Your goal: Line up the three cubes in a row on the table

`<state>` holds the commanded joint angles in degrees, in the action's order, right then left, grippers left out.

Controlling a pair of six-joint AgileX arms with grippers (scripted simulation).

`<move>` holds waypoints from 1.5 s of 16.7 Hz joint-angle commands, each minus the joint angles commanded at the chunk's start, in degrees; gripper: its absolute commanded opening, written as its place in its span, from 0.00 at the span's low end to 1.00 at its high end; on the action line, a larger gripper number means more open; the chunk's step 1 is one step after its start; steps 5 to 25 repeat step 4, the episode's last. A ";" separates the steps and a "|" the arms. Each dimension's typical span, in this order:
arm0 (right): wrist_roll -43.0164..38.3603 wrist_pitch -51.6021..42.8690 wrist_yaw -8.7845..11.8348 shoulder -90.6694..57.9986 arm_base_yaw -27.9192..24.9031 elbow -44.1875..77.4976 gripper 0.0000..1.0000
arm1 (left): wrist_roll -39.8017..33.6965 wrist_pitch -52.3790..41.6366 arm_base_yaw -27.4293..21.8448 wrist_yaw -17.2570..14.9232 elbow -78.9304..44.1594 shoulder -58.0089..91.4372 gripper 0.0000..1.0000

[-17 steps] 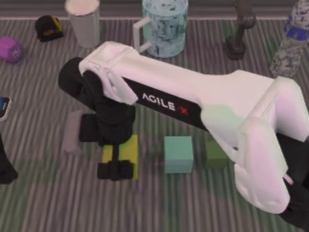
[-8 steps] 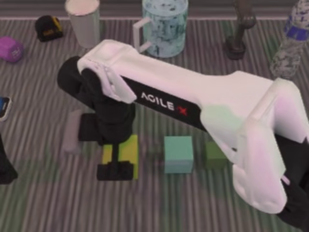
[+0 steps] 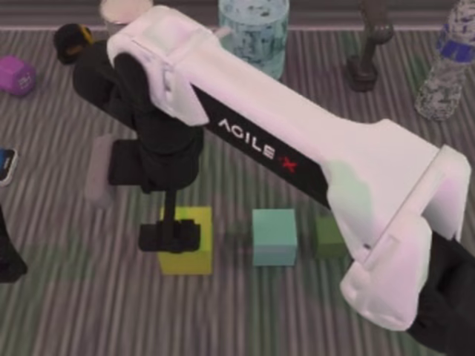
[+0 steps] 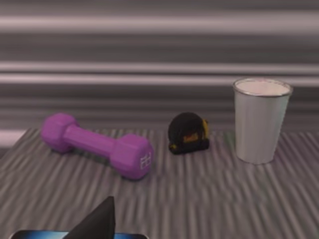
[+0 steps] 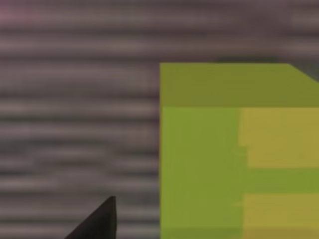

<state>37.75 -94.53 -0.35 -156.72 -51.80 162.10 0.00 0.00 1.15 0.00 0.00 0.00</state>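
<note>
From above, the right arm reaches across the striped surface [image 3: 89, 311] from the right, and its claw [image 3: 170, 236] hangs over the left part of the yellow cube [image 3: 190, 251]. Whether its fingers are spread or closed cannot be told from here. The yellow cube sits left of centre; the mint-teal cube [image 3: 274, 236] lies to its right with a gap between, and the small olive-green cube [image 3: 329, 236] lies just right of that one, so the three form a row. Along the far edge stand a patterned mug [image 3: 254, 30], a dark stand [image 3: 365, 52] and a bottle [image 3: 447, 67]. A purple dumbbell [image 3: 16, 76] lies at the far left, with the left arm parked low at that edge.

The left wrist view shows the purple dumbbell, a black tape measure [image 4: 187, 133] and a white cup [image 4: 260, 120] on the surface; the left claw's state cannot be told.

The right wrist view shows the yellow cube close up on the stripes, with one dark fingertip [image 5: 99, 219] beside it, not touching.
</note>
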 joint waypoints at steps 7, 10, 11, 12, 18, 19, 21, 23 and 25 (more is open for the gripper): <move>-0.04 -3.27 -0.05 -0.73 0.02 3.60 1.00 | 0.00 0.00 0.00 0.00 0.00 0.00 1.00; -0.04 -3.27 -0.05 -0.73 0.02 3.60 1.00 | 0.00 0.00 0.00 0.00 0.00 0.00 1.00; -0.04 -3.27 -0.05 -0.73 0.02 3.60 1.00 | 0.00 0.00 0.00 0.00 0.00 0.00 1.00; -0.04 -3.27 -0.05 -0.73 0.02 3.60 1.00 | 0.00 0.00 0.00 0.00 0.00 0.00 1.00; -0.04 -3.27 -0.05 -0.73 0.02 3.60 1.00 | 0.00 0.00 0.00 0.00 0.00 0.00 1.00; -0.04 -3.27 -0.05 -0.73 0.02 3.60 1.00 | 0.00 0.00 0.00 0.00 0.00 0.00 1.00; -0.04 -3.27 -0.05 -0.73 0.02 3.60 1.00 | 0.00 0.00 0.00 0.00 0.00 0.00 1.00; -0.04 -3.27 -0.05 -0.73 0.02 3.60 1.00 | 0.00 0.00 0.00 0.00 0.00 0.00 1.00; -0.04 -3.27 -0.05 -0.73 0.02 3.60 1.00 | 0.00 0.00 0.00 0.00 0.00 0.00 1.00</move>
